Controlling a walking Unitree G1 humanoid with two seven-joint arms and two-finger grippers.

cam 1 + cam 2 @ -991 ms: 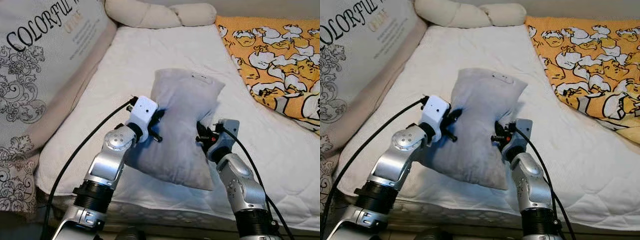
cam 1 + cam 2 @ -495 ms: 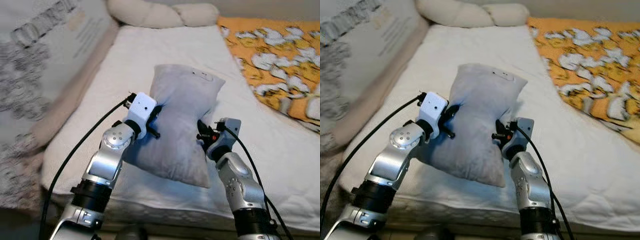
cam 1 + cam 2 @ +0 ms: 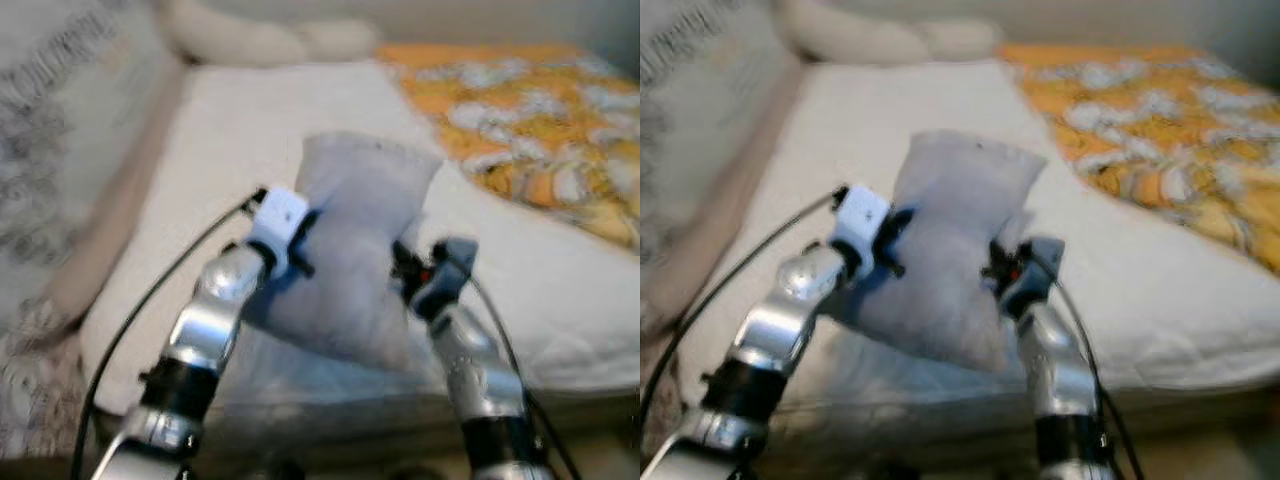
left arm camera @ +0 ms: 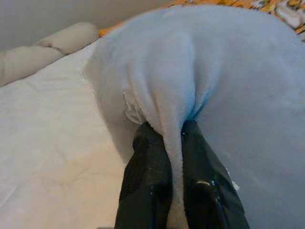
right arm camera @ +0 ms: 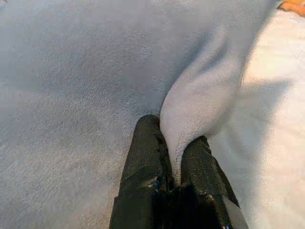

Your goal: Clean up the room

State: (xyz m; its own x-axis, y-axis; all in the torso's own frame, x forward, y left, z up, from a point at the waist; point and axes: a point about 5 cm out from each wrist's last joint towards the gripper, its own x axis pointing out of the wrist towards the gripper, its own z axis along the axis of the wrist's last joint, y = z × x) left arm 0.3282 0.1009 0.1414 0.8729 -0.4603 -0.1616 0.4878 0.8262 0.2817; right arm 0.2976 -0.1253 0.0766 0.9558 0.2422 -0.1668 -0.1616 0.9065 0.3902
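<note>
Left wrist view has the left claw (image 4: pixel 164 143) clenched on a thin ridge of the grey pillow (image 3: pixel 365 250), its two black fingers (image 4: pixel 145 176) pressed flat against the fabric fold between them. On the far side, the right claw (image 5: pixel 174 152) pinches a similar pleat of the same pillow. Both grips take only a little loose cover, not the body of the pillow, so the likely failure is fabric sliding out of one claw; the pillow would then swing from the other and sag back onto the bed (image 3: pixel 230 130). Uneven motion of the two arms could cause this, as could the robot's own movement, which the blurred head views suggest. The pillow is held up between the claws, above the near edge of the white mattress. Both silver arms are bent at the elbow and reach forward, wrists turned inward toward each other. Behind lie an orange patterned blanket (image 3: pixel 520 110) and a cream bolster (image 3: pixel 250 40).
</note>
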